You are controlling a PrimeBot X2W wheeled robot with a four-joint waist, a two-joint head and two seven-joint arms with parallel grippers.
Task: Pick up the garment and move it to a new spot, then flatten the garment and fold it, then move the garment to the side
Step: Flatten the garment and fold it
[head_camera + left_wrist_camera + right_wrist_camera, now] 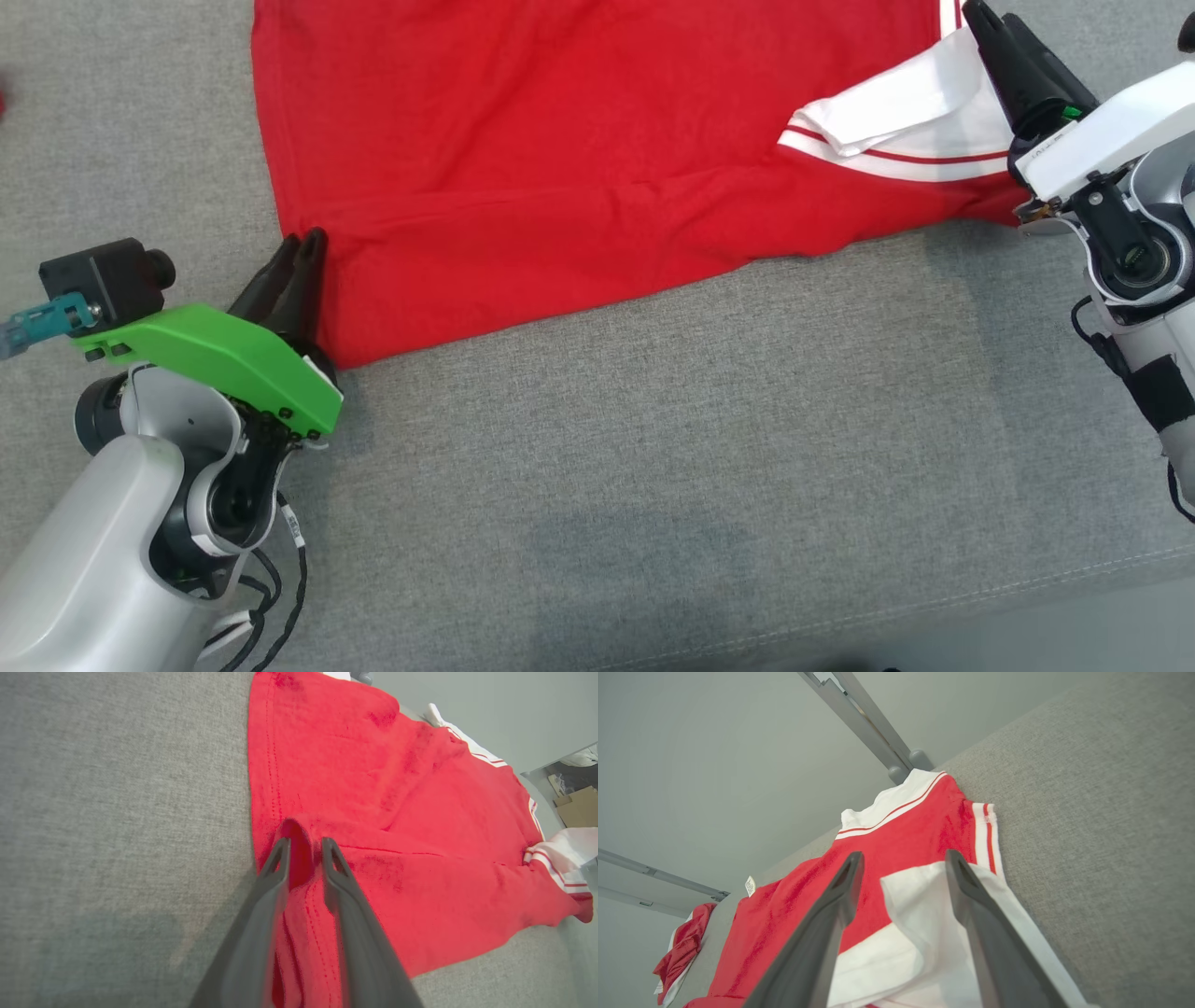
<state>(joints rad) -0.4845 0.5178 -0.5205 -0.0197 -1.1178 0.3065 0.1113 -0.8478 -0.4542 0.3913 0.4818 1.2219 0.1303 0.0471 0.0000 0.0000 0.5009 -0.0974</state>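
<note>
A red garment [560,168] with white striped trim lies spread on the grey cloth surface [653,420], filling the upper middle of the head view from the upper left across to the right edge. Its lower hem runs at a slant from the lower left up toward the right. A white sleeve [896,103] with thin red stripes is folded over on the red cloth at the upper right. The left gripper [304,239] sits at the left of the head view with its tips on the garment's lower left corner. In the left wrist view this gripper [304,842] has its two dark fingers a narrow way apart, a small raised ridge of the red garment [397,835] standing between the tips; whether the pads touch that ridge cannot be told. The right gripper [992,14] is at the top right corner of the head view, over the sleeve. In the right wrist view its fingers [904,854] stand well apart above the garment [901,844], nothing clamped between them. Another red and white cloth [682,947] lies bunched at the lower left of that view
</note>
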